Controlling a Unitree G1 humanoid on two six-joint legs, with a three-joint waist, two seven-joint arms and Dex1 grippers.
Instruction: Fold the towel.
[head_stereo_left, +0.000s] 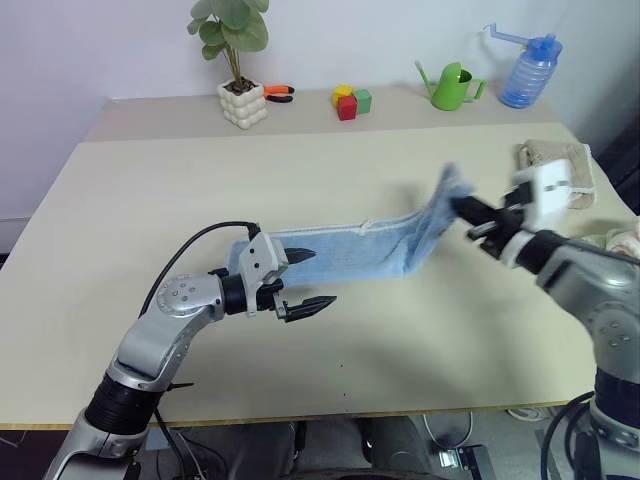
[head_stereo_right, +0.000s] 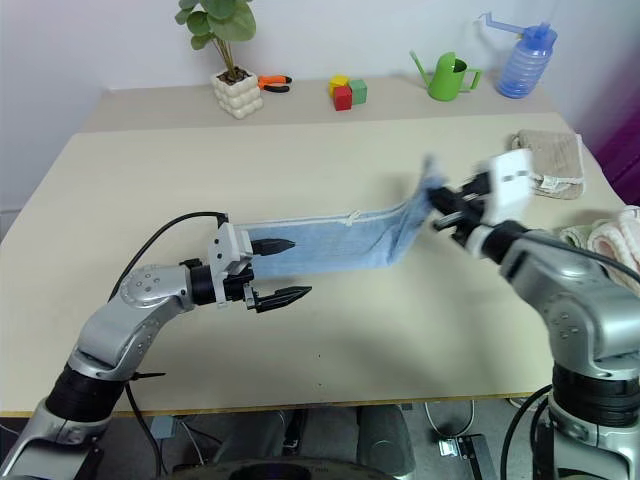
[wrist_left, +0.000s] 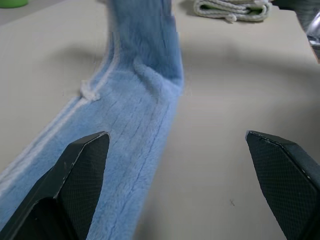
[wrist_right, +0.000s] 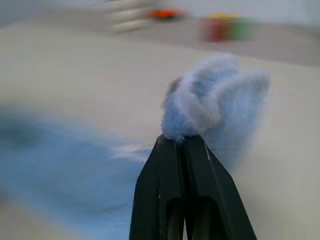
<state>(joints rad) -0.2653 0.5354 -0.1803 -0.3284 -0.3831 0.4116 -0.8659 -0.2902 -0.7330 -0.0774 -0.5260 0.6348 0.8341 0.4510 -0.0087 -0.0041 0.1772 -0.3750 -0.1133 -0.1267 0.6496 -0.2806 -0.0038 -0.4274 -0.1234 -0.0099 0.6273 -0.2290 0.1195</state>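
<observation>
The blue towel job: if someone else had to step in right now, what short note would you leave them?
Right gripper: shut on the light blue towel, pinching one end and holding it raised off the table.
Left gripper: open, at the towel's other end, gripping nothing.
Towel: a long, narrow strip, mostly lying flat; only the right end is lifted.
Done: one end picked up.
Left: carry it over to the middle, lay it down and finish folding.

We see the towel (head_stereo_left: 350, 255) light blue (whitish hem) beside our black left tool (head_stereo_left: 309, 278), on the beige surface (head_stereo_left: 200, 190).
</observation>
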